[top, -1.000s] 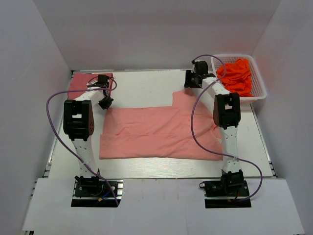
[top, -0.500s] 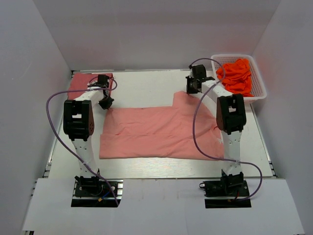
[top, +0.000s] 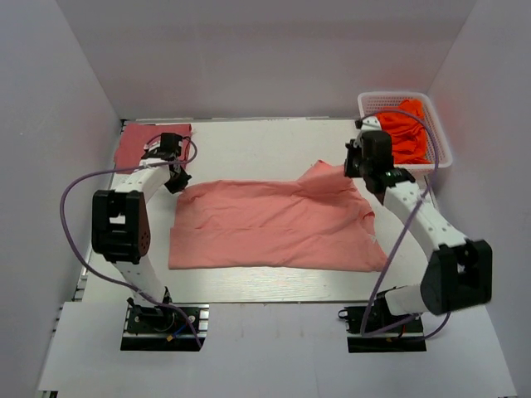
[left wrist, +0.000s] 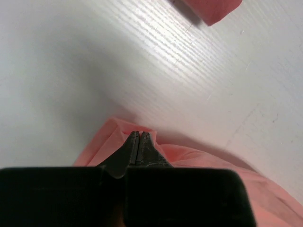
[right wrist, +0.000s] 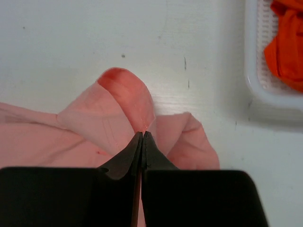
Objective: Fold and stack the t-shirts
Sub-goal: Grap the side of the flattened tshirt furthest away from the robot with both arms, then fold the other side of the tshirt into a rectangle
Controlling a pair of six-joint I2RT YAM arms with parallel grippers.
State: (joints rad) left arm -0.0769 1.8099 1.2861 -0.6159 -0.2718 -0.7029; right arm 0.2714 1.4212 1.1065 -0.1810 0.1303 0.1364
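A light salmon-pink t-shirt (top: 274,224) lies spread across the middle of the table. My left gripper (top: 175,182) is at its far left corner, shut on a raised peak of the cloth (left wrist: 113,137); the left gripper (left wrist: 138,135) shows closed tips there. My right gripper (top: 352,169) is at the far right sleeve, shut on a bunched fold of the same shirt (right wrist: 125,101); the right gripper (right wrist: 142,135) has its tips pressed together. A darker rose-red t-shirt (top: 135,143) lies folded at the back left, and its corner (left wrist: 213,9) shows in the left wrist view.
A white basket (top: 437,141) with orange cloth (top: 405,133) stands at the back right, close to my right gripper; its rim (right wrist: 255,71) and the orange cloth (right wrist: 286,42) show in the right wrist view. White walls enclose the table.
The right arm lifted the sleeve up and to the right, its jaws shut on it and the sleeve now stands bunched. The left arm shifted slightly, still pinching its corner.
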